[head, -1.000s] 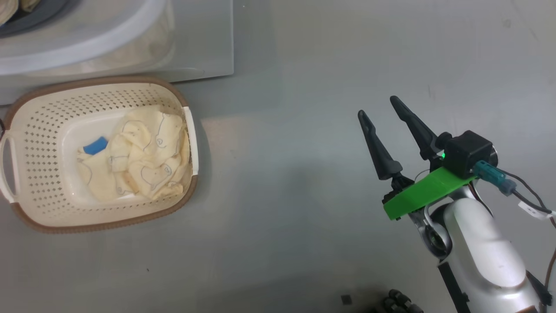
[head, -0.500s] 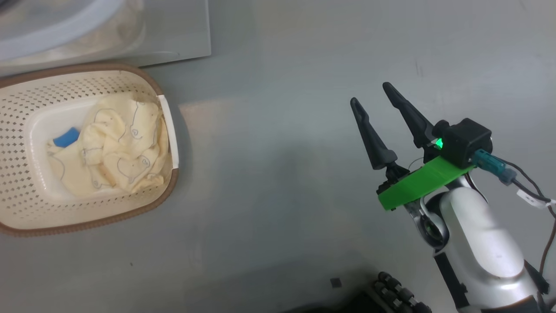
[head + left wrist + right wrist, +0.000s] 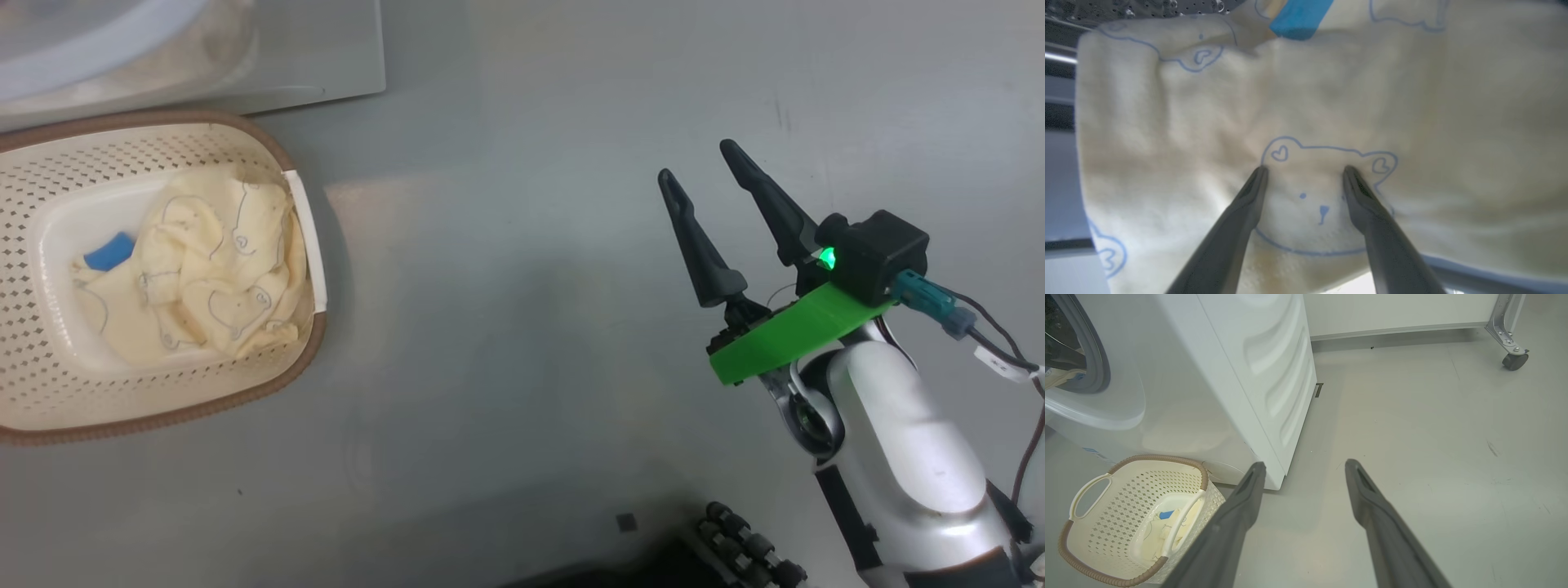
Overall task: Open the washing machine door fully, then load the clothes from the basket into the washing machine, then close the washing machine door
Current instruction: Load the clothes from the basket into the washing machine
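Left wrist view: left gripper (image 3: 1304, 169) spread wide, nothing pinched; its tips sit at a cream garment (image 3: 1331, 102) with a blue bear outline, draped close ahead, perforated drum (image 3: 1167, 5) behind it. Head view: right gripper (image 3: 695, 161) wide open, empty, over grey floor (image 3: 506, 327), well apart from the basket (image 3: 314, 327). More clothes (image 3: 204, 269) lie crumpled inside the basket, which sits just before the washing machine (image 3: 326, 49).

Perforated plastic basket (image 3: 122, 392), fleecy cloth clothes (image 3: 204, 278)
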Controlling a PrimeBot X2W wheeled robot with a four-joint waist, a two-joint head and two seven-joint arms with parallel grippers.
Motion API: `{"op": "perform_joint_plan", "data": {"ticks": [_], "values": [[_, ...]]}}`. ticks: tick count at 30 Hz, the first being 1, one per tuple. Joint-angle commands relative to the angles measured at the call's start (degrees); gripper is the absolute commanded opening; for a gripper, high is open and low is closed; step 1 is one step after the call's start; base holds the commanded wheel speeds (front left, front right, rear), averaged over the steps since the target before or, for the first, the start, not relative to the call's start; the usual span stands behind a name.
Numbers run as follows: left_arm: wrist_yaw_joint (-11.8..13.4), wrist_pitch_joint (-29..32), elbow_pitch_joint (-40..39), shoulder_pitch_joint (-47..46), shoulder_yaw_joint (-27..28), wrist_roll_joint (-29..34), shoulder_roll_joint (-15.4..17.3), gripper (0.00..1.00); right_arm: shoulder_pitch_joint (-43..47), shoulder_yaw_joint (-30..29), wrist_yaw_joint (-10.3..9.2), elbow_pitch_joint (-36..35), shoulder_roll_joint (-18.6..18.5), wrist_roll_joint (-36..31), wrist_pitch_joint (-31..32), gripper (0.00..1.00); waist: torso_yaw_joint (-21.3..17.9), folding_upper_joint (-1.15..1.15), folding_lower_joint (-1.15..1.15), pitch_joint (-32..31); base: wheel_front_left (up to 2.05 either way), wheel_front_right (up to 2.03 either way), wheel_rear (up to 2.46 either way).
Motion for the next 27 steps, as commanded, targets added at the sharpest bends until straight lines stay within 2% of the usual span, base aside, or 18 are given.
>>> {"op": "perform_joint_plan", "data": {"ticks": [1,4,5,6,7,16,27], "values": [[0.61,1.23,0.06,-0.67,0.52,0.62,3.45,1.0,0.5,0.96,-0.01,-1.59,0.15,0.6,-0.54,1.0,-0.04,0.0,0.0,-0.05,0.0,0.0,0.0],[0.61,2.29,1.33,-1.35,0.16,0.52,3.3,1.0,0.55,0.95,-0.01,-1.66,0.15,0.61,-0.54,1.0,-0.09,0.0,0.0,-0.1,0.0,0.0,0.0],[0.48,2.84,1.75,-1.55,0.08,0.35,3.2,0.78,0.58,0.94,-0.01,-1.69,0.15,0.62,-0.54,1.0,-0.1,0.0,0.0,-0.11,0.0,0.0,0.0],[0.27,3.45,2.12,-1.72,-0.04,0.17,3.09,0.31,0.6,0.93,-0.01,-1.72,0.15,0.63,-0.54,1.0,-0.1,0.0,0.0,-0.11,0.0,0.0,0.0],[0.05,3.94,2.4,-1.87,-0.15,0.0,3.02,0.0,0.62,0.92,-0.01,-1.75,0.15,0.64,-0.54,1.0,-0.08,0.0,0.0,-0.1,0.0,0.0,0.0],[-0.69,4.36,2.64,-3.25,-0.51,-0.79,3.16,0.0,0.56,0.96,-0.01,-1.92,0.15,0.56,-0.54,1.0,0.07,0.0,0.0,0.21,0.0,0.0,0.0],[0.41,-12.62,0.26,-7.04,0.97,0.07,3.06,0.0,0.11,1.58,-0.01,-2.16,0.15,0.39,-0.54,1.0,0.29,0.0,0.0,1.4,0.0,0.0,0.0]]}}
